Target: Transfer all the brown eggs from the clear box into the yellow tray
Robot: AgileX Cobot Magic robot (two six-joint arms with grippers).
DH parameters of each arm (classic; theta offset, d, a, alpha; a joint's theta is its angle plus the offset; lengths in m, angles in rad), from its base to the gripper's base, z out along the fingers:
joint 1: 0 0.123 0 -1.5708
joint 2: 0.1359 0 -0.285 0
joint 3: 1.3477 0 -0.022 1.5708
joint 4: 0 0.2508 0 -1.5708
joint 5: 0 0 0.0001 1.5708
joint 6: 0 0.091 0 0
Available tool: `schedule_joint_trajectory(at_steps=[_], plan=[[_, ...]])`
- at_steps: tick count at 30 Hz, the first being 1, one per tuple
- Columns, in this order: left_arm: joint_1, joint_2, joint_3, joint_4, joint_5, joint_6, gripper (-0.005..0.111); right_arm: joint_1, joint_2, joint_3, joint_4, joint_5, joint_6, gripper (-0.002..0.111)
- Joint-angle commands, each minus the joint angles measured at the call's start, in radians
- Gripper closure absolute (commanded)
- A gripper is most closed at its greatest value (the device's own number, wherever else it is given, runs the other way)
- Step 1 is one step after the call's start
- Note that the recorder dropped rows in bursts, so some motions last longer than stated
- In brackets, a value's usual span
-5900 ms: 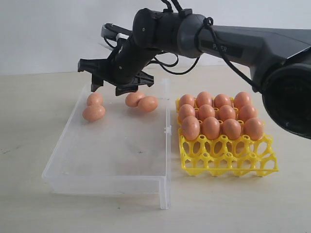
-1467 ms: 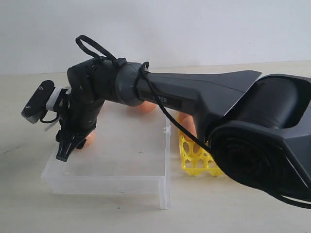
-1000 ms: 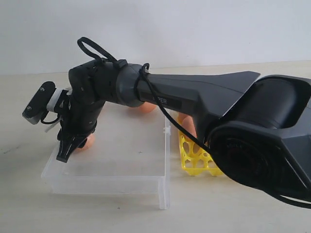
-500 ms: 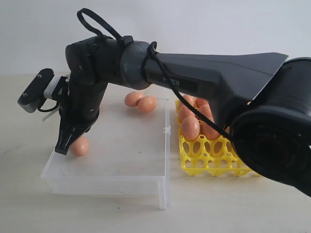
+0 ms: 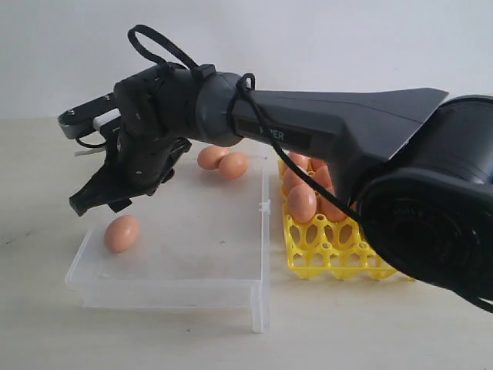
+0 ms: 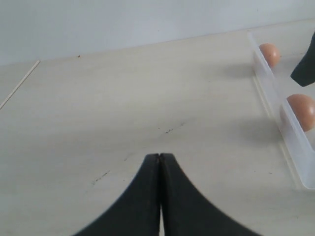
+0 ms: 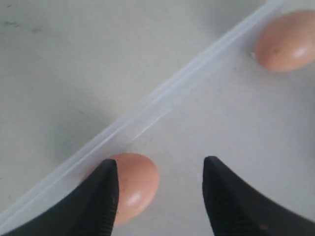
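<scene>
My right gripper (image 5: 97,202) reaches across to the left end of the clear box (image 5: 171,293) and hangs open a little above its floor. One brown egg (image 5: 122,233) lies below it by the box's left wall. In the right wrist view that egg (image 7: 134,186) sits between the two fingers, partly behind one, and the open gripper (image 7: 161,166) holds nothing. A second egg (image 7: 285,42) lies farther along the wall. Two more eggs (image 5: 222,162) rest at the back of the box. The yellow tray (image 5: 347,256) on the right holds several eggs, partly hidden by the arm. My left gripper (image 6: 160,157) is shut and empty over bare table.
The left wrist view shows the box's wall (image 6: 290,140) with two eggs (image 6: 301,109) behind it, and a dark fingertip (image 6: 306,69) of the other gripper at the frame's edge. The right arm (image 5: 323,139) spans the scene above box and tray.
The right gripper has moved down and across to hang above the egg. The egg lies nearer the box's front left corner than seconds ago.
</scene>
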Motion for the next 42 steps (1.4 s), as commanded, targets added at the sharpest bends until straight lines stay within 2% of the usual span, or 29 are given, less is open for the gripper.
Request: schedule_joint_trajectory(at_steps=[1,5,13,18,24,42], plan=[[-0.006,0.001,-0.004,-0.002,-0.009,-0.005,0.107,-0.039,0.021,0.002,0.01,0.003,0.177,0.056],[-0.006,0.001,-0.004,-0.002,-0.009,-0.005,0.107,-0.062,0.023,0.002,0.181,0.001,0.199,0.056],[-0.006,0.001,-0.004,-0.002,-0.009,-0.005,0.107,-0.089,0.023,0.002,0.094,-0.008,0.207,0.049],[-0.006,0.001,-0.004,-0.002,-0.009,-0.005,0.107,-0.117,0.023,0.002,0.161,0.022,0.252,0.049],[-0.006,0.001,-0.004,-0.002,-0.009,-0.005,0.107,-0.117,0.023,0.002,0.346,0.042,0.249,0.049],[-0.006,0.001,-0.004,-0.002,-0.009,-0.005,0.107,-0.05,0.061,0.002,0.371,0.064,0.249,0.049]])
